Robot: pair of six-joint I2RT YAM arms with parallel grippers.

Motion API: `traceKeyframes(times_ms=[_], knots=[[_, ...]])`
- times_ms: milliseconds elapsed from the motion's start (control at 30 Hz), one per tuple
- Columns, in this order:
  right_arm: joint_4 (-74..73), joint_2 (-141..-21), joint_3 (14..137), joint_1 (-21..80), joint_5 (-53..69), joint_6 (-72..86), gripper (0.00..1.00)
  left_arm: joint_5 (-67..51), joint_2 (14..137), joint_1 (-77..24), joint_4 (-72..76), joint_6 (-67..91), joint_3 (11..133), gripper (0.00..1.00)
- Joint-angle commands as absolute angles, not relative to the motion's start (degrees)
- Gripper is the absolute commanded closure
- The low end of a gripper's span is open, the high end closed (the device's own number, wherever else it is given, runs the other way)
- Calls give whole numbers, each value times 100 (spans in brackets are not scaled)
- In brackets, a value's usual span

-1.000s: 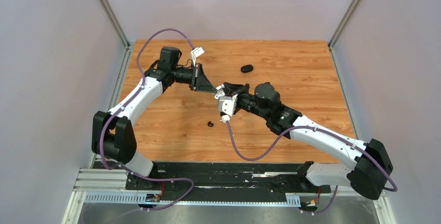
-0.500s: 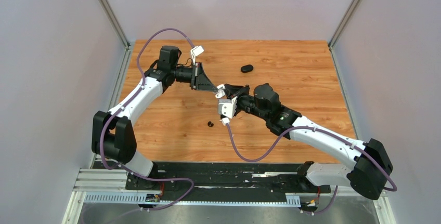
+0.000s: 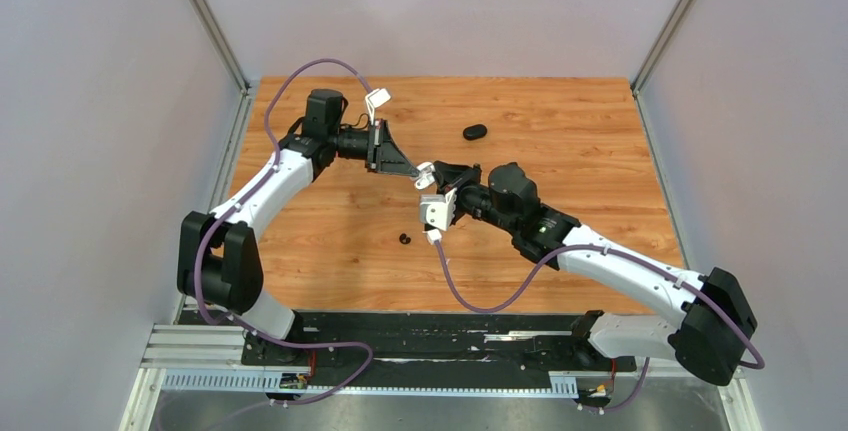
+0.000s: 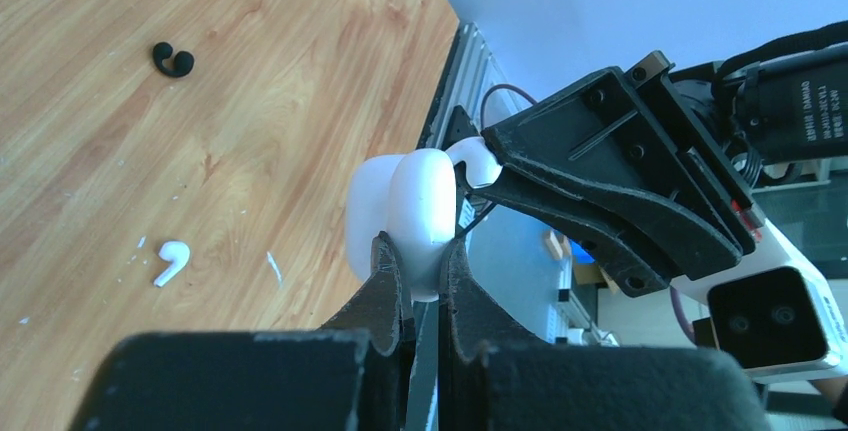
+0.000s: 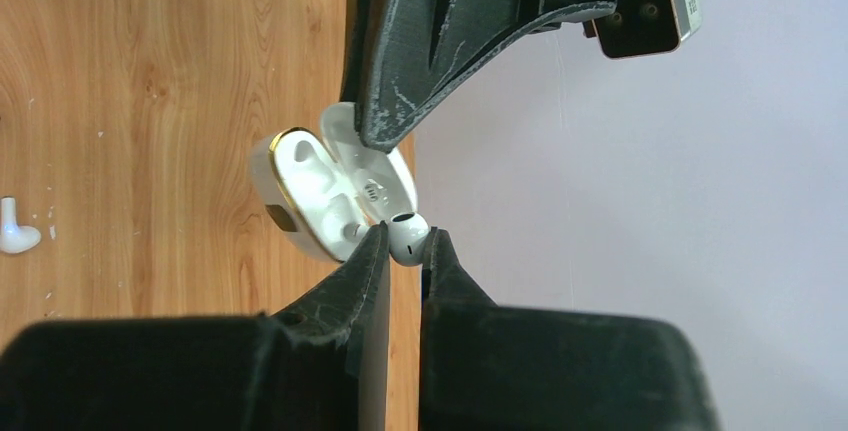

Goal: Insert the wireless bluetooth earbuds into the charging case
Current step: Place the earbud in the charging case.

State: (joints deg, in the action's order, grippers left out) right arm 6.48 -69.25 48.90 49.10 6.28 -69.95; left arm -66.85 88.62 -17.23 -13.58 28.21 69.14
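The white charging case (image 4: 410, 206) hangs above the table with its lid open, and my left gripper (image 4: 420, 251) is shut on its lid. In the right wrist view the case (image 5: 320, 186) shows its open cavity. My right gripper (image 5: 405, 236) is shut on a white earbud (image 5: 408, 231), whose stem touches the case's opening. From above, both grippers meet tip to tip over the middle of the table, left gripper (image 3: 412, 171) against right gripper (image 3: 432, 175). A second white earbud (image 4: 172, 263) and a black earbud (image 4: 172, 59) lie loose on the wood.
A black oval object (image 3: 474, 132) lies on the wooden table (image 3: 560, 121) at the back, right of the grippers. The black earbud (image 3: 404, 239) sits below the grippers toward the near side. Grey walls close the table on three sides.
Both grippers have barely moved, with the earbud still at the case's mouth. Neither grip has changed.
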Motion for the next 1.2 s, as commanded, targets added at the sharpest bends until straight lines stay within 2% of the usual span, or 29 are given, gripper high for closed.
traceKeyframes(times_ms=[0, 400, 633, 800, 1167], knots=[[518, -6775, 4758, 4923, 609, -7159, 100, -7222, 8873, -1679, -772, 3351, 6960, 100], [458, -6724, 4663, 4922, 759, -7442, 100, -7432, 8920, -1679, -295, 3821, 6898, 100], [334, -6685, 4627, 4930, 882, -7663, 93, -7446, 8938, -1679, -281, 3838, 6894, 100], [514, -6539, 4302, 4931, 1071, -8327, 100, -7442, 8937, -1674, -283, 3816, 6893, 100], [576, -6451, 4101, 4931, 1488, -9222, 100, -7475, 9018, -1678, -304, 3826, 6928, 100]])
